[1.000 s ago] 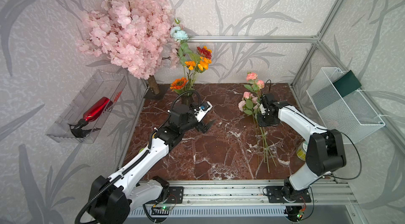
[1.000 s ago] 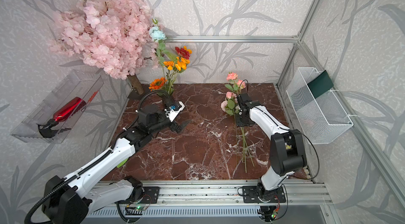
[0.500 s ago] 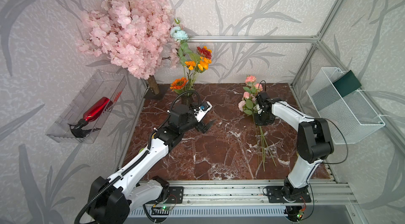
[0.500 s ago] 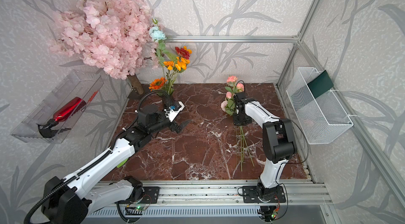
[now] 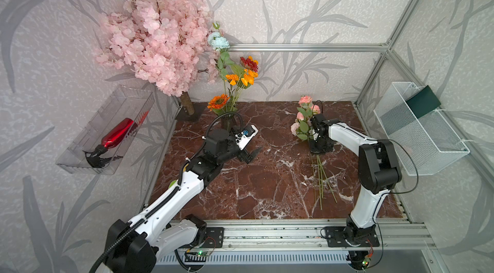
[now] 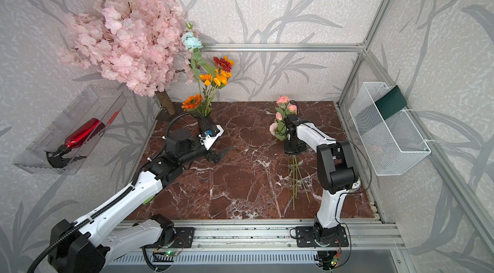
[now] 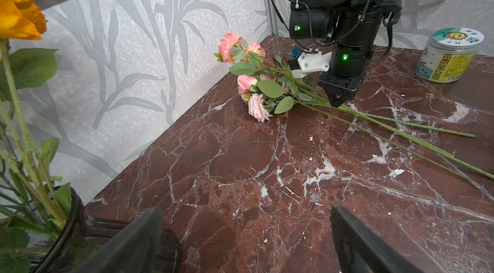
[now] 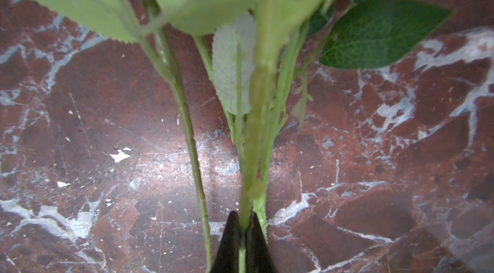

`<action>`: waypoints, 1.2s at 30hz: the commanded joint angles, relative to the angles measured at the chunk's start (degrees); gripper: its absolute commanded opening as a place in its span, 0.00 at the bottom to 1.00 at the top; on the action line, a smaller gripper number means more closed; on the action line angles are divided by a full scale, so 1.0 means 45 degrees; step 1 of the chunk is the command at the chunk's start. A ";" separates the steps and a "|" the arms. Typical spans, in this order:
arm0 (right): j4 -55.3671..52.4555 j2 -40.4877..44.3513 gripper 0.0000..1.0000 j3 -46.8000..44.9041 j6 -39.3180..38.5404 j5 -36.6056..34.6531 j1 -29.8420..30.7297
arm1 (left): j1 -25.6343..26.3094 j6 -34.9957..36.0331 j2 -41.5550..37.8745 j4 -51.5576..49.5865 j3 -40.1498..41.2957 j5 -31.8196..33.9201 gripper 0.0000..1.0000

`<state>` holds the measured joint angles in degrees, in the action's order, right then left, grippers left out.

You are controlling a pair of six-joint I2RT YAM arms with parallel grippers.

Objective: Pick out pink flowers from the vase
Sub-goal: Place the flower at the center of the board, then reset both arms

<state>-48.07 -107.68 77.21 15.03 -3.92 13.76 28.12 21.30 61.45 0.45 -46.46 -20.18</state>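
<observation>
Right wrist view goes in tight: the right hand (image 8: 243, 221) is pinching one green stem of the pink flowers (image 8: 256, 114), with more stems loose beside it on the marble bench (image 8: 93, 124). Left wrist view gives what that misses: salmon and pale blooms, leafy, the lowest touching the bench's right side, well apart from the vase (image 7: 77, 231), plus a yellow-labelled jar (image 7: 454, 55) beyond. Left hand (image 7: 246, 213), spread wide and empty, hovers just beside that dark ribbed vase. In both top views the right arm (image 5: 347, 135) covers the upper stems, and the wrist of the left arm (image 5: 187, 186) masks the vase's lower part. Orange flowers (image 5: 240, 78) stand in it. Blossom tree (image 5: 157, 39) back left, wire basket (image 5: 417, 130) on the right wall.
</observation>
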 commanded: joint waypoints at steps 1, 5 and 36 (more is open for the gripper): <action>-0.0099 -0.0131 0.06 0.0223 0.0178 0.0071 0.0009 | 0.0046 0.0286 -0.0140 0.0023 -0.0032 -0.0260 0.99; 0.0000 -0.0144 0.13 0.0148 0.0204 0.0071 0.0048 | 0.0057 0.0306 -0.0198 -0.0018 -0.0009 -0.0266 0.99; -0.0969 0.6090 0.99 0.0540 -0.0438 -0.0002 0.0704 | -0.0155 -0.2818 -0.1050 -0.1026 -0.0343 0.3454 0.99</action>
<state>-51.94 -84.01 83.64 13.89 -3.95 17.34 28.01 16.21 59.40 -1.23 -46.48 -13.67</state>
